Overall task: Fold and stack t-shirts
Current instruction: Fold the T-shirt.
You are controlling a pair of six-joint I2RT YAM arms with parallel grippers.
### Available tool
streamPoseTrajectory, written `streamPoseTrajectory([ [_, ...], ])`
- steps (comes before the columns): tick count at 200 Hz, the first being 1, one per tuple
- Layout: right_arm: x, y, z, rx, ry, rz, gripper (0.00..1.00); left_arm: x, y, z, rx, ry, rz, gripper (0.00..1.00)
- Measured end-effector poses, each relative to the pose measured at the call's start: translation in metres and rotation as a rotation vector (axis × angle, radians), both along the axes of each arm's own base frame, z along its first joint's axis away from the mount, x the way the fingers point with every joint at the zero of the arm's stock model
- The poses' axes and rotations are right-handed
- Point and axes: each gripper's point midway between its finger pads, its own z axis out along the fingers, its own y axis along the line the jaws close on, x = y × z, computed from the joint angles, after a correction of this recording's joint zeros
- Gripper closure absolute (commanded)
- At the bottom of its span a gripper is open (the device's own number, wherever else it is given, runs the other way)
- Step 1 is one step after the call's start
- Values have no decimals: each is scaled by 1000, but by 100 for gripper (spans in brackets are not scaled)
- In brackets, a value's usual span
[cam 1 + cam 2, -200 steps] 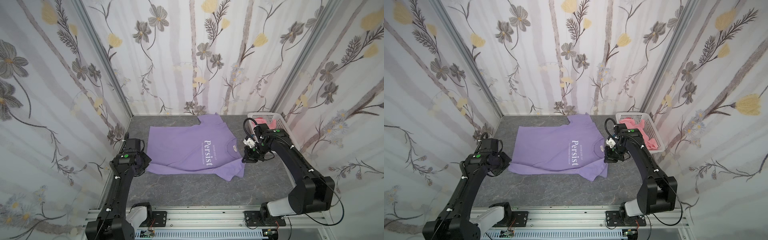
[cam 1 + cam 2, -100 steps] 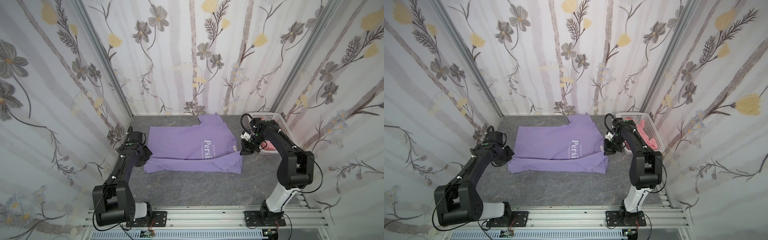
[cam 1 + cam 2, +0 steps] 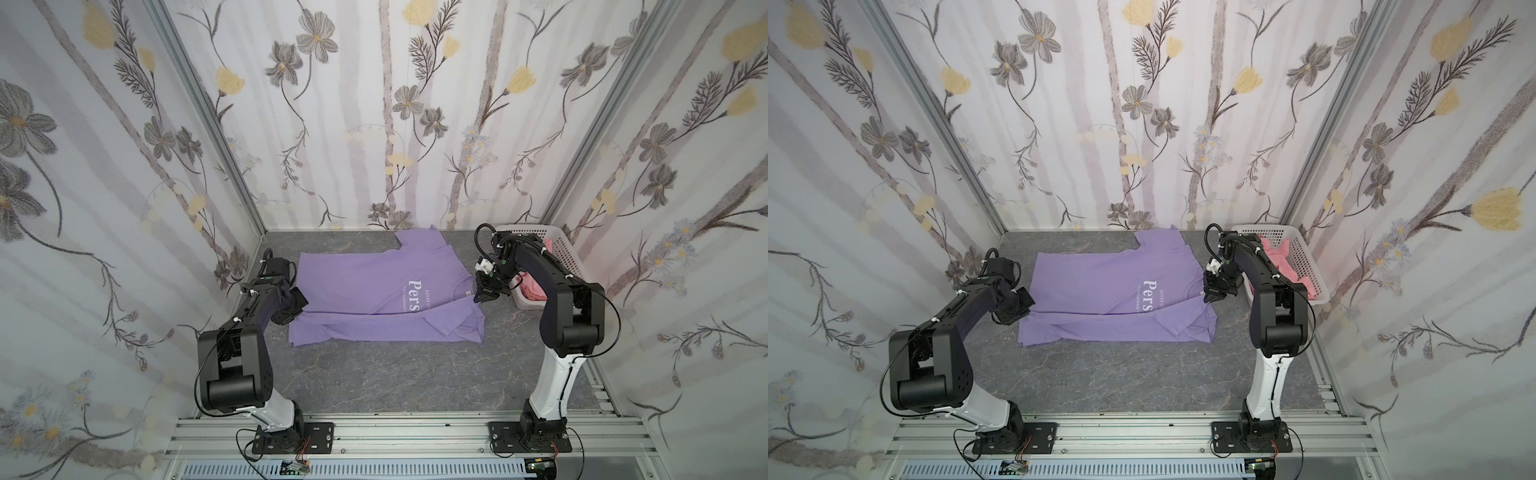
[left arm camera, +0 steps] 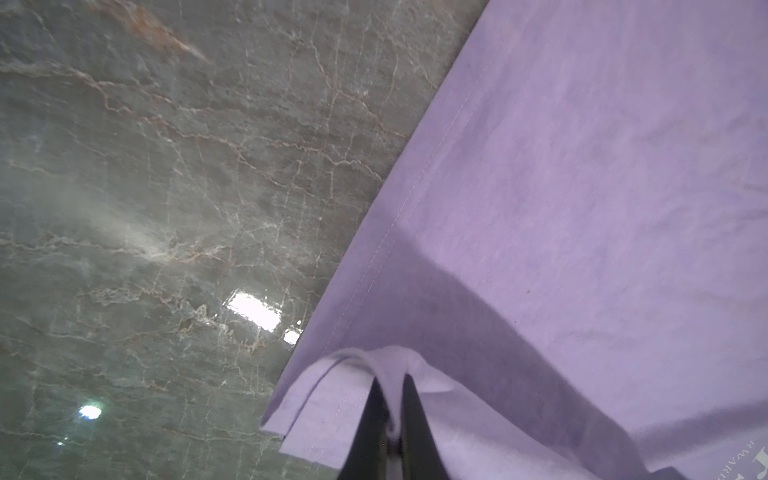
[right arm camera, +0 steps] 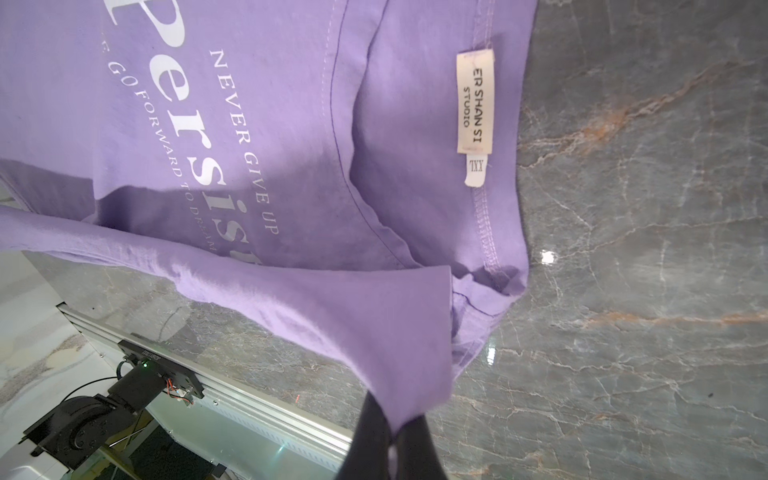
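The left tool [image 4: 392, 386] pinches a fold of the purple t-shirt [image 4: 582, 166] — grey marbled table [image 4: 145, 187] beside it.

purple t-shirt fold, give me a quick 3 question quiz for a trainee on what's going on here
1. True or false: the left gripper and right gripper are both shut on the purple t-shirt.
2. Where is the pink garment? A on the table; B in the white basket; C in a gripper.
3. Fill in: in both top views the big white word shows only "____".
Key: 1 true; 2 B; 3 Pers.
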Motion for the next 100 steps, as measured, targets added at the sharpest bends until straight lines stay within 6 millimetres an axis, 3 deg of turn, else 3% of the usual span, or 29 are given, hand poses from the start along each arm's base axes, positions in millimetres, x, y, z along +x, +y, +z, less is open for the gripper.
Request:
streamPoseTrajectory([
  [53,8,1,-7,-1,8,-1,100,15,2,-8,8,8,-19,100],
  [100,27,2,-10,-1,-9,-6,100,22,3,-16,12,18,-34,97],
])
